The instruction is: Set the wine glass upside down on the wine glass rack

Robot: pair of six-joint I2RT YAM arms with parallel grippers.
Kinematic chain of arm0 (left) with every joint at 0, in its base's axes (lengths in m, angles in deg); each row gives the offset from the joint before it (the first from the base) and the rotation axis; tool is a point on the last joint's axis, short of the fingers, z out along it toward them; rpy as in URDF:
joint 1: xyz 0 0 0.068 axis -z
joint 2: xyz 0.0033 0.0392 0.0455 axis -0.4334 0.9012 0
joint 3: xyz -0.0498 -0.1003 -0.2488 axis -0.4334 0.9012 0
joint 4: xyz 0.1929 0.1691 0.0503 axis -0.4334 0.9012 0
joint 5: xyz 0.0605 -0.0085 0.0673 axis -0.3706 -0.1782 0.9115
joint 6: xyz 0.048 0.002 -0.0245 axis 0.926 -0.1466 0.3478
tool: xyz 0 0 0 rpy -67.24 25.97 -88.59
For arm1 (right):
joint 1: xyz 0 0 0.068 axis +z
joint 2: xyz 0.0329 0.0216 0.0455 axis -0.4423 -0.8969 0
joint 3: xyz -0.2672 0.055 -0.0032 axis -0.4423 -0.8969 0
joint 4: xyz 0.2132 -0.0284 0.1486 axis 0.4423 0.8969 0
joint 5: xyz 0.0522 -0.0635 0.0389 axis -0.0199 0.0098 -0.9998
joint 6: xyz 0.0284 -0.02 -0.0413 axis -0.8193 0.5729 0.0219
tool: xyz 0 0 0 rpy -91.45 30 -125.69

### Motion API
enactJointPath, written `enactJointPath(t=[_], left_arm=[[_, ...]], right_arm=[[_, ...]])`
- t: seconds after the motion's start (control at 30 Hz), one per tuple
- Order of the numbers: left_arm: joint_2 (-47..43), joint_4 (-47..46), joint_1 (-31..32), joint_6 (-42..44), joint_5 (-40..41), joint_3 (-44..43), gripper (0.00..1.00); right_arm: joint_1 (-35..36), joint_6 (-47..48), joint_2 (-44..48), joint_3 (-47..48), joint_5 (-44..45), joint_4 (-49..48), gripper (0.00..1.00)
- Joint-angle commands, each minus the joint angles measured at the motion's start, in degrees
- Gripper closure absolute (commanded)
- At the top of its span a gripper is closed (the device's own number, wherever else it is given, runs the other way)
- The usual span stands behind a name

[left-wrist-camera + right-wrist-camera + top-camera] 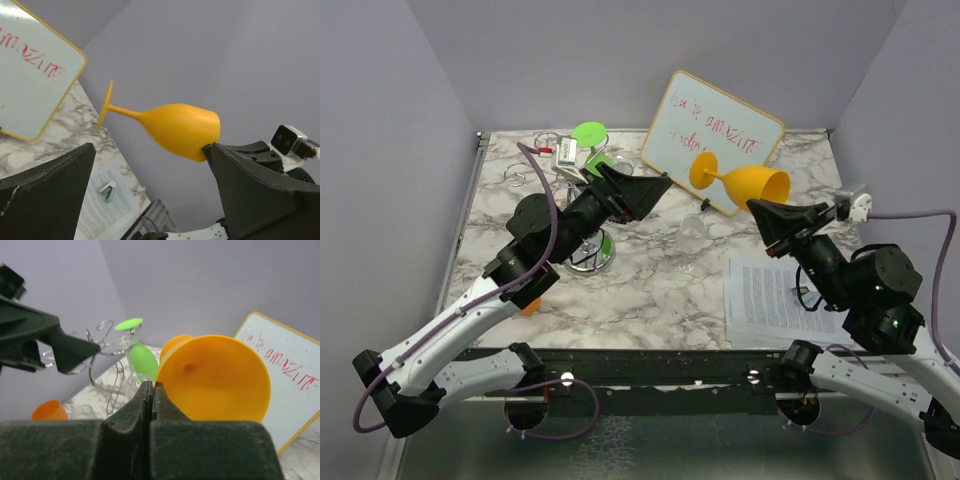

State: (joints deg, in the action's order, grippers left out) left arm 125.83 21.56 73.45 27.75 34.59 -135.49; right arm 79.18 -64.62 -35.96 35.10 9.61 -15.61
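Observation:
The orange wine glass [740, 182] lies sideways in the air, foot toward the whiteboard. My right gripper [754, 206] is shut on its rim; the right wrist view shows the jaws [152, 385] pinched on the rim of the bowl [215, 380]. The wire wine glass rack [592, 258] stands at the left on its chrome base, its curled arms [100, 370] carrying a green glass [142, 360] upside down. My left gripper [660, 185] is open and empty, raised between the rack and the orange glass [180, 127], apart from it.
A yellow-framed whiteboard [715, 140] leans at the back. A clear glass [692, 235] stands mid-table. A printed sheet [770, 295] lies front right. An orange cup [530, 305] sits under the left arm. Clear glasses [520, 175] stand back left.

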Motion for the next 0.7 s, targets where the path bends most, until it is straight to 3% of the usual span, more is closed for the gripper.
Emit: enactJointPath(t=[0.0,0.27,0.5,0.67], left_arm=[[2.73,-10.15,0.25,-14.87,4.02,2.02,0.02],[16.43,-13.44,0.28,-23.86,-2.27,-10.39,0.01],[23.87,-25.33,0.78,-25.53,-4.70,-14.68,0.01],[27.66,-27.06,1.01,-25.62,-5.12,-18.96,0.18]], right_arm=[[0.38,2.02,2.27,-1.77,3.71,-16.09,0.99],[0.37,0.72,1.91,-5.43,2.66,-33.21,0.99],[0.35,-2.55,-1.01,-7.09,1.05,-42.30,0.99],[0.39,-5.57,-2.71,-7.07,-0.47,-44.46,0.99]])
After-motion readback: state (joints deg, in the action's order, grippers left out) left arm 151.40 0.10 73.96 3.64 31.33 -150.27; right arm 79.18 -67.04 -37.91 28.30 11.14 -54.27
